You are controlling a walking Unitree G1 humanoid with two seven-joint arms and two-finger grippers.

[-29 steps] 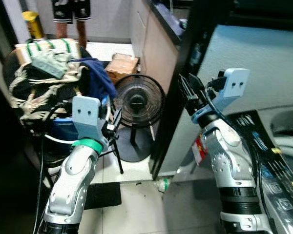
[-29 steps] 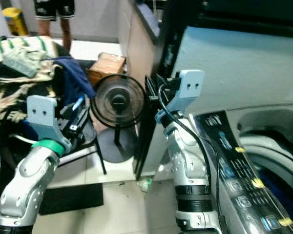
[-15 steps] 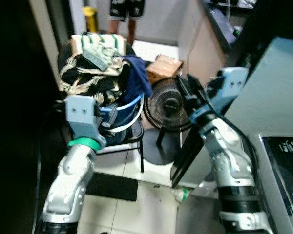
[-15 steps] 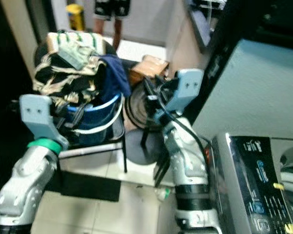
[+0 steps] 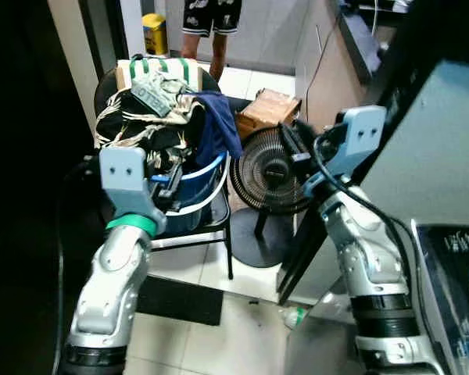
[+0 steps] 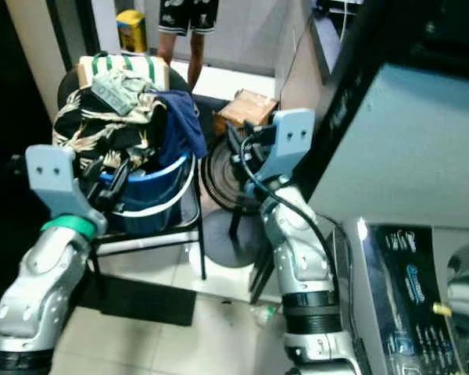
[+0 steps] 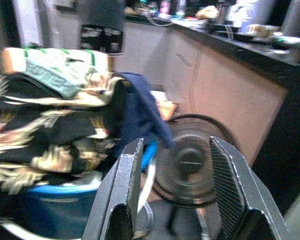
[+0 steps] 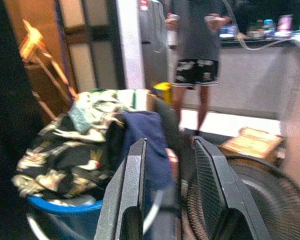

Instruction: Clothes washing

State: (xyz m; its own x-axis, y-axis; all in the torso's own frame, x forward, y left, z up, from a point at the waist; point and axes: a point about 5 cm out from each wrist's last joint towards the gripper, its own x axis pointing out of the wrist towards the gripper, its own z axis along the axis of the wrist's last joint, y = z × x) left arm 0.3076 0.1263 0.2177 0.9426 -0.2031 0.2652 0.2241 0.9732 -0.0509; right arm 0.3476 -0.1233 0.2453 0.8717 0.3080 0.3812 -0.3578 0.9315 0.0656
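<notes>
- Clothes (image 5: 152, 109) sit heaped in a blue basket (image 5: 194, 187); we note patterned dark-and-cream fabric, a green-striped piece on top and a navy garment (image 5: 217, 125) draped over the side nearest the fan.
- We find the basket resting on a black chair (image 5: 211, 226) on the tiled floor.
- We see the left gripper (image 7: 177, 195) raised in front of the basket, fingers spread wide and holding nothing; the left wrist view looks between them at the clothes and the fan.
- We see the right gripper (image 8: 167, 195) raised near the fan, its fingers apart with a moderate gap and empty; the right wrist view frames the navy garment between them.
- We record a black floor fan (image 5: 270, 168) standing just beside the chair, with a cardboard box (image 5: 270, 109) behind it on the floor.
- We note a washing machine (image 6: 410, 289) at the robot's right, its control panel visible, well apart from the basket.
- We see a person's legs in dark shorts (image 5: 211, 14) standing behind the chair, beside a yellow container (image 5: 154, 33).
- We note a dark mat (image 5: 180, 301) and a small bottle (image 5: 295, 315) lying on the floor.
</notes>
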